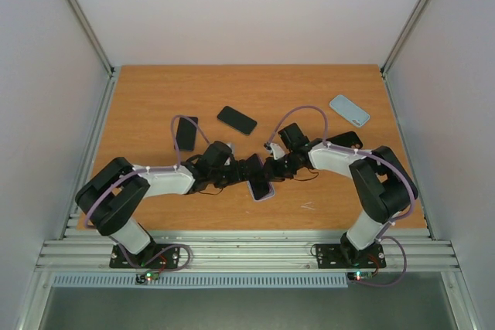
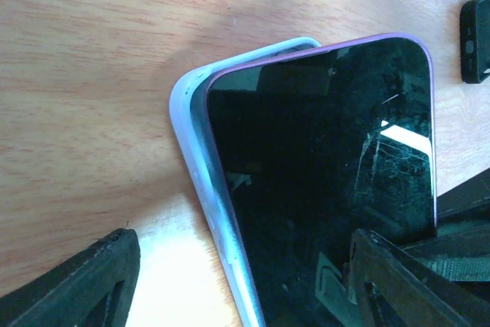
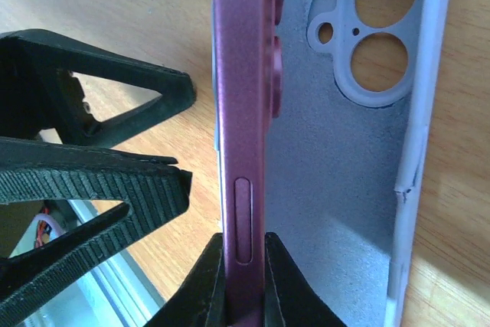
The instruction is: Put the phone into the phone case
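Observation:
A purple phone [image 1: 261, 188] stands tilted on its long edge in a pale lavender case [image 1: 267, 195] at the table's middle front. In the right wrist view, my right gripper [image 3: 245, 246] is shut on the phone's [image 3: 241, 74] edge, and the back of the phone leans toward the case's [image 3: 337, 158] open inside with its camera cut-outs. My left gripper [image 2: 245, 296] is open on the screen side, one finger [image 2: 76, 289] over the table and the other over the dark screen [image 2: 329, 158]. The case rim [image 2: 191, 128] shows beside the phone. Both grippers meet in the top view, the left gripper [image 1: 246, 171] and the right gripper [image 1: 272, 171].
A black phone [image 1: 237, 120] and a dark case [image 1: 186, 133] lie behind the arms. A light blue case [image 1: 349, 110] lies at the back right, and a black item [image 1: 346, 140] lies by the right arm. A black block [image 2: 476, 40] shows in the left wrist view.

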You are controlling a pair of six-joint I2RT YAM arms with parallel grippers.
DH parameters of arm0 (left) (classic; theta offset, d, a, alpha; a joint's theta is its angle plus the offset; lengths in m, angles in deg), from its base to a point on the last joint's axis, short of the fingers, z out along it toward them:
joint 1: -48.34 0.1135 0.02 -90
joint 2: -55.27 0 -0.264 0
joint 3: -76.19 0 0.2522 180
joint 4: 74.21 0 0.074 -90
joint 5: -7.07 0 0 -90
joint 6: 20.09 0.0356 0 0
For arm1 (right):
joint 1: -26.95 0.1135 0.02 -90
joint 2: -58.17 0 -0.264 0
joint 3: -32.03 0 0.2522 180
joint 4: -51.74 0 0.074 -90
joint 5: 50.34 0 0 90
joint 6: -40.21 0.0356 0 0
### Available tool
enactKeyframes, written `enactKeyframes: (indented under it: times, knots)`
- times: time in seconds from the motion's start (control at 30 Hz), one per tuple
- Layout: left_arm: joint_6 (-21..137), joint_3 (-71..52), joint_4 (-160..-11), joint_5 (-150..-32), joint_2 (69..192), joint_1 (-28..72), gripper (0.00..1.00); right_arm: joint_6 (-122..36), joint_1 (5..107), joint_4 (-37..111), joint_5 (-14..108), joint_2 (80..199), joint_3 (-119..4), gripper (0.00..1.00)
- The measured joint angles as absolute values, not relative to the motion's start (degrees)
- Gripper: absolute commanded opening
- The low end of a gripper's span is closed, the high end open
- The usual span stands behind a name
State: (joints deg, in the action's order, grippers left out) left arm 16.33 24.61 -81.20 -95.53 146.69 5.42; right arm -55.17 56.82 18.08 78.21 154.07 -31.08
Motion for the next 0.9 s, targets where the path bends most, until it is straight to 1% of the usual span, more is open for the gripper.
enactKeyframes:
  times: [0.27, 0.53, 0.6, 0.8, 0.9]
  knots:
    - [16.1, 24.6, -79.0, -96.0, 147.9, 5.4, 0.69, -51.2, 56.8, 22.1, 81.7, 156.2, -30.6, 0.01]
    - [16.3, 24.7, -79.6, -95.1, 147.8, 5.4, 0.66, -45.3, 58.1, 27.4, 83.4, 157.3, -29.4, 0.01]
    - [16.4, 24.7, -80.5, -94.7, 147.1, 5.5, 0.64, -44.0, 58.6, 28.7, 83.7, 157.7, -29.3, 0.01]
    - [16.9, 24.7, -82.2, -93.4, 145.9, 5.5, 0.62, -40.6, 59.8, 31.7, 83.1, 157.9, -28.7, 0.05]
    - [17.1, 24.7, -82.3, -93.4, 145.9, 5.5, 0.59, -40.4, 60.0, 31.7, 82.4, 157.8, -28.7, 0.08]
